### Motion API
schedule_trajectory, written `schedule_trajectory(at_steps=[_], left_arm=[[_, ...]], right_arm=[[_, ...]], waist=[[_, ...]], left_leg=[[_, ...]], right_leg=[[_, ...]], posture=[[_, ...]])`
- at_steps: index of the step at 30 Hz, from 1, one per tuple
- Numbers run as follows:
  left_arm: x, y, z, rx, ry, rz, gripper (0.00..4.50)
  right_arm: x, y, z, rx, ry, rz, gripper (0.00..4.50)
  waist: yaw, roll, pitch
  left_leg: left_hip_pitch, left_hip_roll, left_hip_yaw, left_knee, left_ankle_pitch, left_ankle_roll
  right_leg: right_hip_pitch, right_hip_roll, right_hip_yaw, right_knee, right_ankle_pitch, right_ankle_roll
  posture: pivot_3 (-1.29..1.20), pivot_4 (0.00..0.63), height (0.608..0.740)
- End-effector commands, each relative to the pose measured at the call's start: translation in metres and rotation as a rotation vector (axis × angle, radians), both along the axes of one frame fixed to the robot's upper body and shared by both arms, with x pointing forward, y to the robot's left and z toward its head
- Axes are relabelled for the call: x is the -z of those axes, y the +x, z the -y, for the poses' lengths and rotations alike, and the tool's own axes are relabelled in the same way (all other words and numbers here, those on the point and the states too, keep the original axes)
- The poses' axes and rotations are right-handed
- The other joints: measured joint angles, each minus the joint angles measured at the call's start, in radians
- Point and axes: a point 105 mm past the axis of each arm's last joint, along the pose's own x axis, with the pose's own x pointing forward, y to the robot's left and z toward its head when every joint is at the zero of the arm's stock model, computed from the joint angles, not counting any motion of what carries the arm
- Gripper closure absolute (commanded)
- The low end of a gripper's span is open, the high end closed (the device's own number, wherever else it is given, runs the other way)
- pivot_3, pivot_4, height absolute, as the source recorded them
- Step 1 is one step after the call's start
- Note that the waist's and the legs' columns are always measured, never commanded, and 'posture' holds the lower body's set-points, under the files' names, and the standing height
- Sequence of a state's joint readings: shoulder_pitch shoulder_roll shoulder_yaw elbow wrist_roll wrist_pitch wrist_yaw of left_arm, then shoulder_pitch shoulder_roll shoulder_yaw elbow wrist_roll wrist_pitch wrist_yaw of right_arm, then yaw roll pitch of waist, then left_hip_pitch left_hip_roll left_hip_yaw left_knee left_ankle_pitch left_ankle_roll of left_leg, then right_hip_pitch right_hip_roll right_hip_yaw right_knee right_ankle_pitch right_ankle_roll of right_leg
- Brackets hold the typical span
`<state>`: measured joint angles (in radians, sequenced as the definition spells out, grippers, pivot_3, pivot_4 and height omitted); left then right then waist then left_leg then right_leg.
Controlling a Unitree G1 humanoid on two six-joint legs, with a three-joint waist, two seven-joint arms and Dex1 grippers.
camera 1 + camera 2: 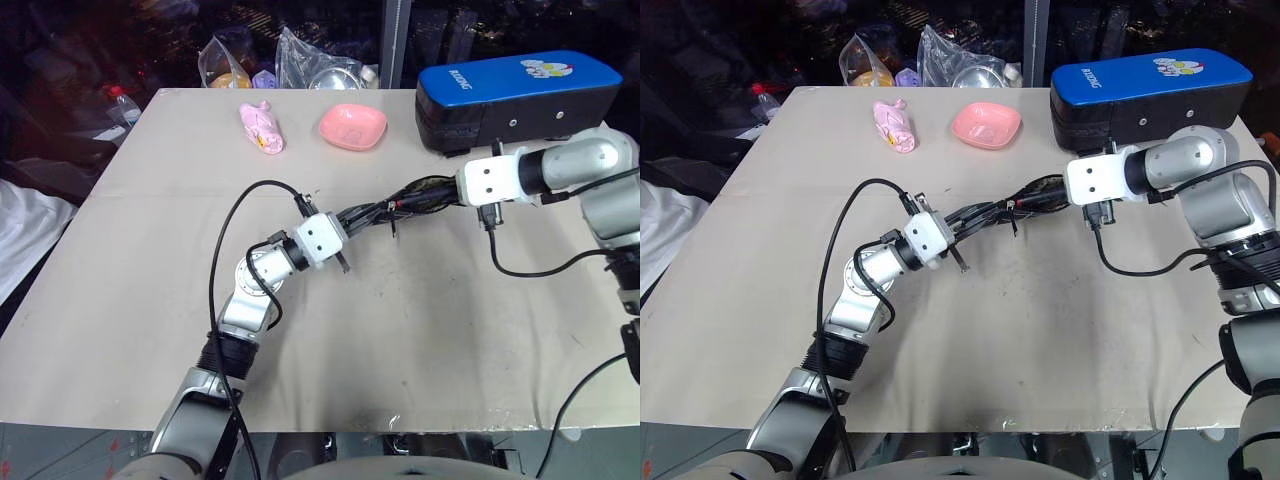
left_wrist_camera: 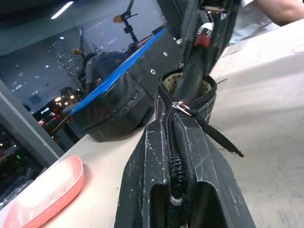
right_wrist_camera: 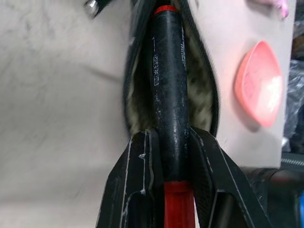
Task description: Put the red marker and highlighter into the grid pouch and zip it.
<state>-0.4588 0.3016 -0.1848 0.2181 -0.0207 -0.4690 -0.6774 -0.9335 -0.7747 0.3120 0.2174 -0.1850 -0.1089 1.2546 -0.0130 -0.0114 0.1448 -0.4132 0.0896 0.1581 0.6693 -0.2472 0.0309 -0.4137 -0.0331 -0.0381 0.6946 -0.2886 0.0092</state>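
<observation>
Right wrist view showed the right gripper (image 3: 171, 156) clamping the red marker (image 3: 168, 95) half inside the grid pouch (image 3: 206, 102), the left gripper (image 2: 178, 190) pinching its edge, zipping not yet done.

The red marker (image 3: 169, 95) has its tip hidden inside the grid pouch (image 3: 205, 102).

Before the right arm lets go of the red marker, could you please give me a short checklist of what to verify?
1. Right gripper shut on the red marker: ok.
2. Left gripper clamped on the grid pouch at its zipper edge: ok.
3. Pouch mouth open: ok.
4. Marker's black end inside the mouth: ok, only partly in.
5. Highlighter already inside: cannot tell.
6. Zipper closed: not ok, still open.
</observation>
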Motion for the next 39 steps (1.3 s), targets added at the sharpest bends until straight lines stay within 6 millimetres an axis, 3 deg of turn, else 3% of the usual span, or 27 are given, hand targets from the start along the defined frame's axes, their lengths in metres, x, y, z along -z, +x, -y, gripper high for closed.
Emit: schedule_trajectory(at_steps=[1, 7, 11, 15, 16, 19, 24, 29, 31, 34, 39], left_arm=[[-0.014, -0.008, 0.01, 0.05, -0.012, 0.072, 4.5], [-0.014, -0.011, 0.015, 0.071, -0.012, 0.078, 4.5], [-0.014, -0.009, 0.014, 0.058, -0.016, 0.076, 4.5], [-0.015, -0.008, 0.012, 0.037, -0.038, 0.07, 4.5], [-0.015, -0.008, 0.012, 0.034, -0.042, 0.068, 4.5], [-0.013, -0.008, 0.011, 0.023, -0.046, 0.063, 4.5], [-0.019, -0.002, 0.01, -0.018, -0.066, 0.084, 4.5], [-0.017, -0.003, 0.015, -0.006, -0.07, 0.069, 4.5], [-0.012, -0.006, 0.019, 0.017, -0.062, 0.05, 4.5], [-0.003, -0.008, 0.021, 0.038, -0.048, 0.019, 4.5], [0.0, -0.009, 0.022, 0.05, -0.041, 0.005, 4.5]], right_arm=[[-0.006, 0.001, -0.016, -0.045, 0.008, 0.047, 4.25], [0.008, 0.0, -0.035, -0.136, 0.022, 0.045, 4.25], [0.005, 0.002, -0.031, -0.127, 0.043, 0.058, 2.29], [-0.031, -0.004, -0.024, -0.076, 0.201, 0.104, 0.29], [-0.038, -0.009, -0.02, -0.067, 0.208, 0.111, 0.01], [-0.061, -0.03, -0.012, 0.008, 0.383, 0.056, 0.01], [-0.06, -0.063, -0.005, 0.151, 0.67, -0.194, 0.01], [-0.021, -0.096, -0.009, 0.272, 0.768, -0.503, 0.01], [0.002, -0.1, -0.01, 0.378, 0.802, -0.603, 0.01], [0.038, -0.102, -0.017, 0.503, 0.849, -0.718, 0.01], [0.048, -0.084, -0.028, 0.61, 0.939, -0.732, 0.01]], waist=[[0.001, 0.0, 0.0], [0.001, 0.0, 0.0], [0.002, 0.0, 0.0], [0.003, 0.001, 0.0], [0.004, 0.001, 0.0], [0.008, 0.0, 0.0], [0.007, 0.0, 0.0], [0.005, 0.0, 0.0], [0.003, -0.001, 0.0], [0.002, -0.001, -0.001], [0.0, -0.001, 0.0]], left_leg=[[0.0, 0.0, 0.0, 0.0, 0.0, 0.0], [0.0, 0.0, 0.002, 0.0, 0.0, 0.0], [0.0, 0.0, 0.002, 0.0, 0.0, 0.0], [0.0, 0.0, 0.001, 0.0, 0.0, 0.0], [-0.001, 0.0, 0.001, 0.0, 0.0, 0.0], [-0.001, 0.001, -0.001, 0.0, 0.0, 0.0], [-0.001, 0.001, -0.003, 0.001, 0.0, 0.0], [-0.002, 0.001, -0.005, 0.0, 0.0, 0.0], [-0.001, 0.001, -0.006, 0.0, 0.0, 0.0], [-0.002, 0.001, -0.008, 0.0, 0.0, 0.0], [-0.002, -0.001, -0.007, 0.001, 0.0, 0.0]], right_leg=[[0.0, 0.0, 0.0, 0.0, 0.0, 0.0], [0.0, 0.0, 0.0, 0.0, 0.0, 0.0], [0.0, 0.0, 0.0, 0.0, 0.0, 0.0], [0.0, 0.0, 0.0, 0.0, 0.0, 0.0], [0.0, 0.0, 0.0, 0.0, 0.0, 0.0], [0.0, -0.001, 0.0, -0.001, 0.0, 0.0], [0.0, -0.001, 0.003, 0.0, 0.0, 0.0], [0.001, -0.001, 0.002, 0.0, 0.0, 0.0], [0.001, -0.001, 0.002, 0.0, 0.0, 0.0], [0.002, -0.001, 0.001, -0.001, 0.0, 0.0], [0.001, 0.0, 0.001, 0.0, 0.0, 0.0]], posture=[[0.0, 0.15, 0.74], [0.0, 0.15, 0.74], [0.0, 0.15, 0.74], [0.0, 0.15, 0.74], [0.0, 0.15, 0.74], [0.0, 0.15, 0.74], [0.0, 0.15, 0.74], [0.0, 0.15, 0.74], [0.0, 0.15, 0.74], [0.0, 0.15, 0.74], [0.0, 0.15, 0.74]])
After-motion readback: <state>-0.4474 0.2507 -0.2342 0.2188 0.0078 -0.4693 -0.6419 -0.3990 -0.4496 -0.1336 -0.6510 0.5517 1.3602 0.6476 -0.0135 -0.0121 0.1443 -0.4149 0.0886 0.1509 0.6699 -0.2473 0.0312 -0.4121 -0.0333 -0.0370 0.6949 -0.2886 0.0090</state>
